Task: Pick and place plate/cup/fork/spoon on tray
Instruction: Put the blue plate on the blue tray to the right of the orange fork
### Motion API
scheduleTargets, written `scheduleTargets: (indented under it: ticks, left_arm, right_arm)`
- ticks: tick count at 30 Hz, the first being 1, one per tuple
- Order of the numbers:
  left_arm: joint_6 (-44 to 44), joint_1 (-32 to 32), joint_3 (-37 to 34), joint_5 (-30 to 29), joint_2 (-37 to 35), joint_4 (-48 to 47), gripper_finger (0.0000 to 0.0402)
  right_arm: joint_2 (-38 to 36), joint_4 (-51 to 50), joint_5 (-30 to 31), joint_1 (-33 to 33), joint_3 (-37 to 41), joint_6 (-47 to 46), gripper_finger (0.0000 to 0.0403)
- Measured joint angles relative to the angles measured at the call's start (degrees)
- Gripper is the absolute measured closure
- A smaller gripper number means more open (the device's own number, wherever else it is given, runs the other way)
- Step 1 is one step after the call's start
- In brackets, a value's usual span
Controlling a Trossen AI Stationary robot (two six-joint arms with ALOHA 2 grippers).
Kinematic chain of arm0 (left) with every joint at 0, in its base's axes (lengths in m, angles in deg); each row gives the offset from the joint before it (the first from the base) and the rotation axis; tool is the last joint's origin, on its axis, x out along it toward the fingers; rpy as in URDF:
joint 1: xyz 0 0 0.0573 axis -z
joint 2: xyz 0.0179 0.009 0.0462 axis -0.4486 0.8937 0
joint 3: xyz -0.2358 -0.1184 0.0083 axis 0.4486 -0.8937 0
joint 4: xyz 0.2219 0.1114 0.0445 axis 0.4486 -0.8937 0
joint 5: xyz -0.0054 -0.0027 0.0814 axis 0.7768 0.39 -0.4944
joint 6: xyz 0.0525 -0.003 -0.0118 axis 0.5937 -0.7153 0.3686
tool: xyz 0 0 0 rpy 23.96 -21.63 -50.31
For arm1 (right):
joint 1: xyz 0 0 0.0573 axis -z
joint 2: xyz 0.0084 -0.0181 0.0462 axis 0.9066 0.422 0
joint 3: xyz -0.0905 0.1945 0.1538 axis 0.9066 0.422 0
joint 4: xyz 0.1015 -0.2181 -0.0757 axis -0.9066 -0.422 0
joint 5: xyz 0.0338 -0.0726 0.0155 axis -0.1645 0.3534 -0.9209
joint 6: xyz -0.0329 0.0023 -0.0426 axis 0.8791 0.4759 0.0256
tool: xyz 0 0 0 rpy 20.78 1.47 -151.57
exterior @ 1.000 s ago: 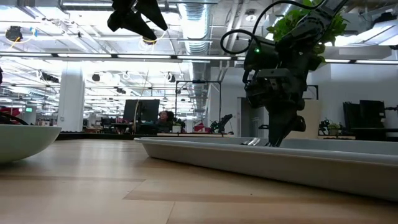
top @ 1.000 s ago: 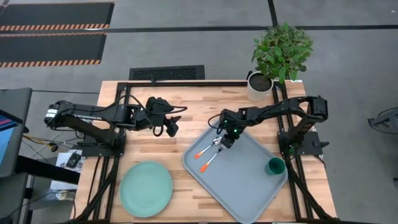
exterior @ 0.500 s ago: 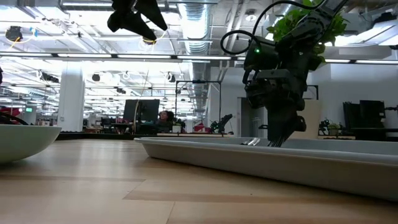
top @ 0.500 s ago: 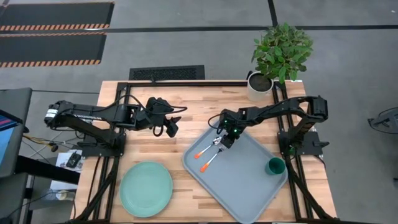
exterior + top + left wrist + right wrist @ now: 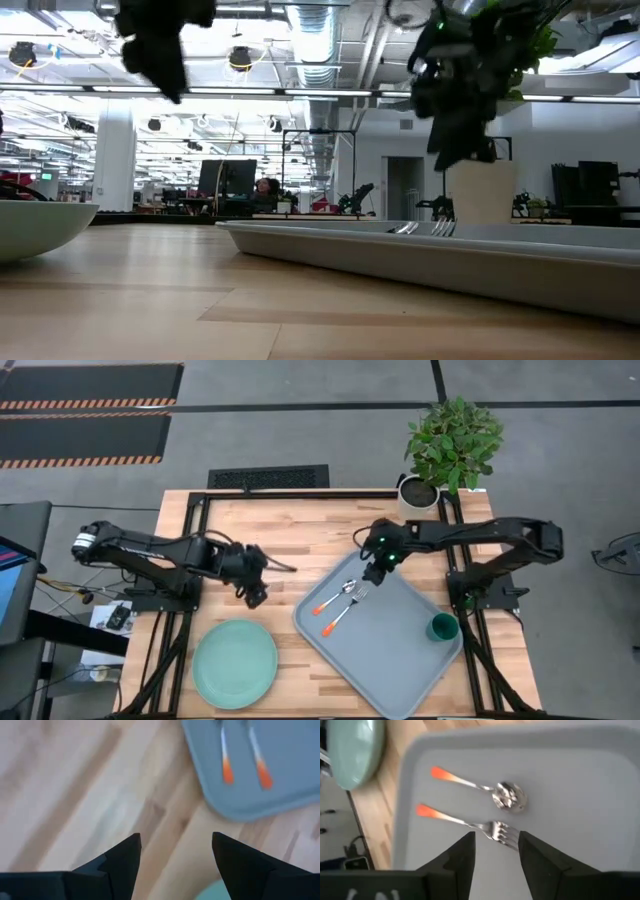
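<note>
Left arm reaches in from the table's left side, elbow low, wrist angled down; left gripper point(image 5: 256, 596) hangs above the tabletop, fingers point(image 5: 122, 857) spread apart, nothing between them. Right arm stretches from the right side, nearly straight; right gripper point(image 5: 378, 573) raised, fingers point(image 5: 462, 855) parted, empty.

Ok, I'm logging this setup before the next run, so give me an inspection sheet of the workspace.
Surface: wooden table, bare between the arms.
Job's things: fork and spoon lie side by side in the tray; cup stands at the tray's edge; plate rests on the table, outside the tray.
Clutter: potted plant at the table's far corner.
Grippers: left gripper open, above the wood beyond the plate; right gripper open, empty, above the fork.
Cables: bundle along the left arm.
Surroundings: striped floor mats.
</note>
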Motion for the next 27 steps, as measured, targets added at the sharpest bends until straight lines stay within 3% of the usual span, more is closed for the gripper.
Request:
scheduleTargets:
  ticks: [5,10,19,27]
  left_arm:
    - [-5.2,4.6,-7.3,5.4,0.0,0.4,0.0170]
    - [-9.4,7.9,-14.6,6.4,0.0,3.9,0.0170]
    - [-9.5,12.5,-25.3,14.8,0.0,14.1,0.0170]
    - [-9.4,14.2,-30.3,14.7,0.0,17.5,0.0171]
  right_arm:
    - [-6.2,-0.6,2.3,-0.4,0.0,-1.4,0.0231]
    - [-9.6,-0.4,3.5,-0.6,0.0,-1.6,0.0230]
    - [-9.8,-0.8,3.4,-0.6,0.0,-1.7,0.0234]
    - [-9.8,-0.8,3.4,-0.6,0.0,-1.7,0.0234]
